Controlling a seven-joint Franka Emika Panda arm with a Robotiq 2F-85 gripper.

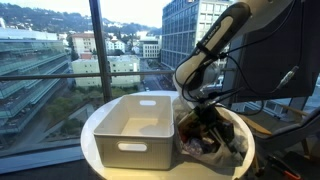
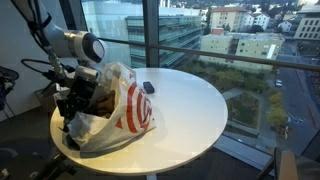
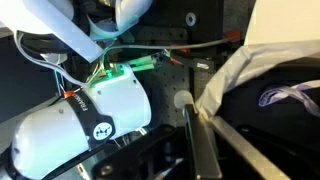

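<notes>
White bin point(image 1: 135, 125) sits nearest the lens in an exterior view, open top up, on the left half of the round white worktop point(image 1: 95, 140). Just right of it is a crumpled plastic bag point(image 1: 222, 142), mouth open, with dark contents inside. Can't tell if bag and bin touch. The tool point(image 1: 203, 118) is down in the bag mouth, and the arm point(image 1: 215, 45) comes in from the far right. Tool fingers are pressed together. Frames don't show whether they pinch bag film, contents or nothing.

In an exterior view the bag point(image 2: 125, 110) shows white with a red ring logo, at the left edge of the worktop, with the tool at its left side among the dark contents. A small dark object point(image 2: 148, 87) lies on the worktop just beyond the bag, apart from the tool.

Wrist view: bag rim at right with dark contents under it, one finger point(image 3: 200, 150) just beside that rim. White arm housing fills the left.

Glass wall and city buildings sit far behind.
</notes>
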